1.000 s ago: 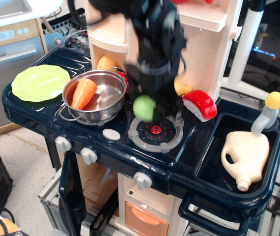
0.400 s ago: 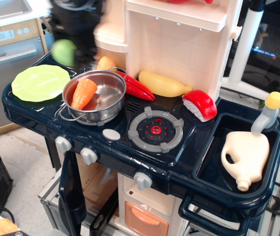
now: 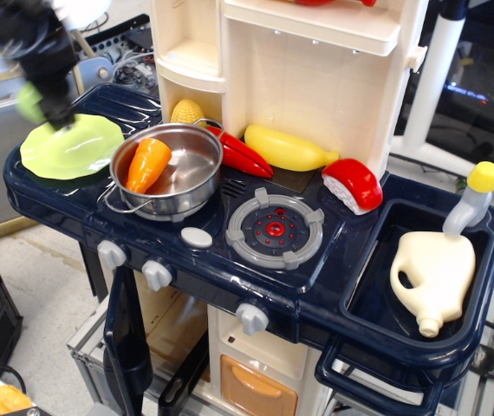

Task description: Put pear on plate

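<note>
- Carrying the pear (image 3: pixel 30 101) was all but finished: it hung at the counter's far-left corner, just over the far-left rim of the plate (image 3: pixel 78 147), too blurred for me to say whether it touched that rim.
- What remained, as I judged it, was the lowering onto the plate, the release, and the lift clear.
- My gripper (image 3: pixel 49 102) was a dark smear in the picture, so I could not tell how far apart the jaws stood; the pear sat tight against the gripper's left side, and I took it to be held there, though the clamp itself did not show.
- The pot (image 3: pixel 171 169) with the carrot (image 3: pixel 146 164) in it stood just right of the plate, clear of my gripper.
- The plate's middle lay bare, so I judged a short shift toward the pot would centre the drop.
</note>
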